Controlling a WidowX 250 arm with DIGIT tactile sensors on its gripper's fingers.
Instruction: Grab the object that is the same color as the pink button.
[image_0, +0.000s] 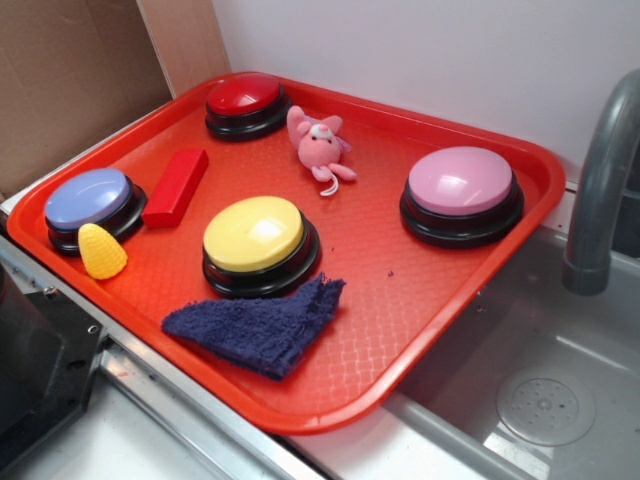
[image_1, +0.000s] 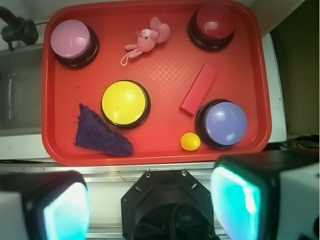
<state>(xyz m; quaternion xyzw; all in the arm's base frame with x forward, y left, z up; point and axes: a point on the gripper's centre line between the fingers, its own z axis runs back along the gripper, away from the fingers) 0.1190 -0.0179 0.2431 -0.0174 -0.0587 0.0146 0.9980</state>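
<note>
One small pink plush animal toy (image_0: 322, 145) lies near the red plastic tray's (image_0: 420, 310) far edge, between the red dome button (image_0: 245, 103) and the pale-pink dome button (image_0: 461, 192); the gripper (image_1: 150, 205) hangs apparently wide apart, empty.

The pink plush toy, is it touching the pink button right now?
No, the pink plush toy lies apart from the pink button, with bare red tray between them.

The red tray (image_0: 440, 330) looks like plastic with a fine textured floor; the pink button (image_0: 461, 181) has a smooth glossy dome; the pink toy (image_0: 321, 146) is soft plush; the blue cloth (image_0: 258, 327) is coarse and fuzzy; the sink (image_0: 560, 400) is dull brushed metal
</note>
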